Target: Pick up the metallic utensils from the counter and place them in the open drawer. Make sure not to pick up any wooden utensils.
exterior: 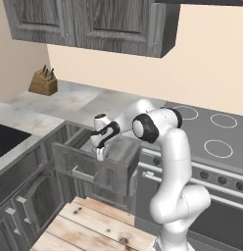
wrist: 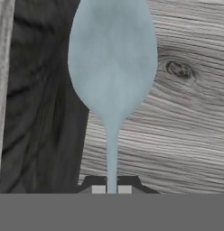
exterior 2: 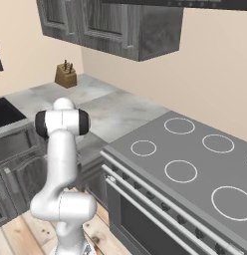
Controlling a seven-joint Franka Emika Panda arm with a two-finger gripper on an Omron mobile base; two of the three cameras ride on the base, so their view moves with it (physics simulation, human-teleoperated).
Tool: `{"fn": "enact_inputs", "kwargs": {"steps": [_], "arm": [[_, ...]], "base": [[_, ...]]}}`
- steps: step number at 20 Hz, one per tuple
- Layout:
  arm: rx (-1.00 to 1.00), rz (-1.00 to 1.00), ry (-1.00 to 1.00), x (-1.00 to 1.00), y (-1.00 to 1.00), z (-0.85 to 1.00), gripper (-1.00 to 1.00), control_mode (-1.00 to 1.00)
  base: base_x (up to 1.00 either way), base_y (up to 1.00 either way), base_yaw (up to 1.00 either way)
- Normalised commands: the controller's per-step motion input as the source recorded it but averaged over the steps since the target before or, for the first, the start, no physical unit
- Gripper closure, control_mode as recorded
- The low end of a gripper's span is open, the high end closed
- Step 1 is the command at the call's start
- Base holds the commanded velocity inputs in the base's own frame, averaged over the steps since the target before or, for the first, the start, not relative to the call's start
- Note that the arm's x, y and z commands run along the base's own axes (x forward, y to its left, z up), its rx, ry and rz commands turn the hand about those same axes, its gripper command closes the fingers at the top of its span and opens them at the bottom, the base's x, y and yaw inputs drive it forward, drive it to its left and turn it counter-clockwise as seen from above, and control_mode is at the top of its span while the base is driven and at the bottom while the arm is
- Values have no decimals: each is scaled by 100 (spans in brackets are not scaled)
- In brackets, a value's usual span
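Pale blue thin spoon [wrist: 112, 67] pinched at handle end by two-finger gripper [wrist: 111, 189], jaws clamped on it; light, stiff, slick, hanging over open dark wood-grain drawer [exterior: 94, 166]

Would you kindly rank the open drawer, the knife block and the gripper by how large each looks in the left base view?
1. Open drawer: clearly the largest.
2. Knife block and gripper: they look about alike; the block stands farther from the camera, so I would not rank them.
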Motion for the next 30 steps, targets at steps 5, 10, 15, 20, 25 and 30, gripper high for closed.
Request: {"fn": "enact_inputs", "kwargs": {"steps": [5, 10, 15, 20, 25, 30], "arm": [[0, -4, 0, -75, 73, -26, 100, -100], [0, -7, 0, -56, 59, -8, 100, -100], [0, -13, 0, -35, 41, 2, 100, -100], [0, -14, 0, -1, 2, 34, 100, -100], [-1, -10, 1, 13, 0, 50, 100, -100], [-1, -1, 0, 48, -10, 1, 100, -100]], "base": [[0, 0, 0], [0, 0, 0], [0, 0, 0], [0, 0, 0], [0, 0, 0], [0, 0, 0]]}}
